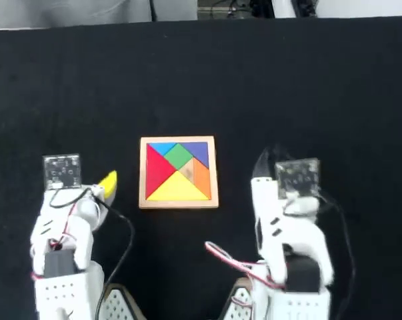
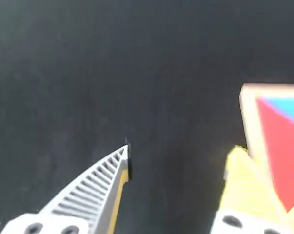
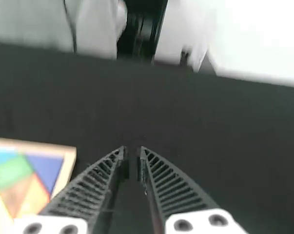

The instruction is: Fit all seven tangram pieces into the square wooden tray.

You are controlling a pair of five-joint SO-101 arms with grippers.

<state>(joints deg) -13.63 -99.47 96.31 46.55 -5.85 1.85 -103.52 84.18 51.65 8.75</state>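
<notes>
The square wooden tray lies flat on the black bench, between the two arms and in front of them. The left jaws sit off the tray's left side, by its near corner. The right jaws sit off its right side, a little farther from the rim. From above neither pair touches the wood; dark bench shows between each pair and the tray. All seven tangram pieces lie inside the tray and together fill its square. A big red triangle takes the tray's left side and a big yellow triangle runs along its near edge. A green square sits at the middle of the far edge, with a light blue triangle in the far left corner. A dark blue piece fills the far right corner and an orange piece lies down the right side. A small tan triangle is at the centre. The left jaws are spread wide with nothing in them: the white ribbed finger stands well away from the tray. The yellow finger is the one nearer the tray's left rim, and bare bench lies between the two. The right jaws are drawn almost together, the two black ribbed fingers parted by a thin slit. They pinch nothing and point past the tray's far right corner over bare bench.
</notes>
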